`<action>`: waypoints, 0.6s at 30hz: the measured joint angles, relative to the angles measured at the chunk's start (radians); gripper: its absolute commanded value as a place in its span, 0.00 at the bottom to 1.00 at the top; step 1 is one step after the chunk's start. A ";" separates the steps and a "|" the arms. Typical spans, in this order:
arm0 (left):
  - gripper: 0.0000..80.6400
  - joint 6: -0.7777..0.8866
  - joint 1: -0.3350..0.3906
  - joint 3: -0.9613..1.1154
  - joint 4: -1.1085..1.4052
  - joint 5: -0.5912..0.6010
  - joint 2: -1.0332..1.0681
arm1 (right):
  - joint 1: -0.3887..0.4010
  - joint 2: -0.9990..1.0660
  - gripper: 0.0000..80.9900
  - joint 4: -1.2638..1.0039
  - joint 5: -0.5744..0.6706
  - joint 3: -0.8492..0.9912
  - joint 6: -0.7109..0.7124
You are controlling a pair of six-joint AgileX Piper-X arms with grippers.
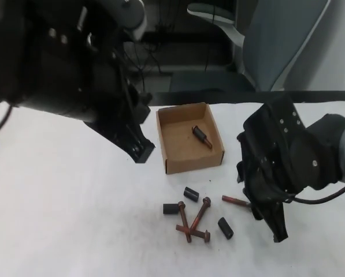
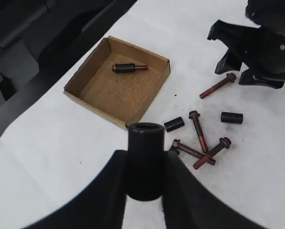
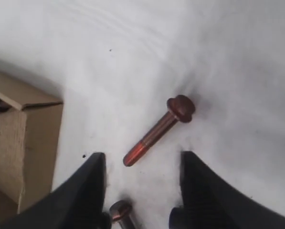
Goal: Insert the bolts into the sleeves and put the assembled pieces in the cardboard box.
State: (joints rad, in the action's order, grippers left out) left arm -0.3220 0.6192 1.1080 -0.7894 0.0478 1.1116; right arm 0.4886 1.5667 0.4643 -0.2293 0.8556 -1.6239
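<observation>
White cloth (image 1: 56, 219) covers the bench, with an office chair (image 1: 276, 40) behind it. Left gripper (image 2: 145, 191) hangs above the cloth, its jaws closed on a black sleeve (image 2: 145, 143) whose open end points away from the wrist. Right gripper (image 3: 142, 176) sits low over a lone copper bolt (image 3: 159, 130) – jaws wide, a finger to either side of the shank's tip, neither touching it. Cardboard box (image 1: 194, 163) holds one assembled piece (image 1: 202, 136). Near the box's front wall lie three crossed bolts (image 1: 192, 224) and three loose sleeves (image 1: 190, 193) – all on the cloth
</observation>
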 measured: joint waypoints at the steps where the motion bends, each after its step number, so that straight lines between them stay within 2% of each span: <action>1: 0.02 0.000 0.000 0.000 0.001 0.000 -0.011 | -0.004 0.002 0.58 0.007 -0.008 0.000 0.000; 7: 0.02 0.000 0.000 0.000 -0.002 0.000 -0.052 | -0.011 0.024 0.58 0.085 -0.020 0.000 0.000; 18: 0.02 0.000 0.000 0.000 -0.004 0.000 -0.055 | -0.014 0.121 0.58 0.021 -0.020 0.004 0.000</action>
State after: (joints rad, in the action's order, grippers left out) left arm -0.3220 0.6192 1.1080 -0.7930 0.0478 1.0571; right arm 0.4748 1.6874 0.4848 -0.2489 0.8597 -1.6239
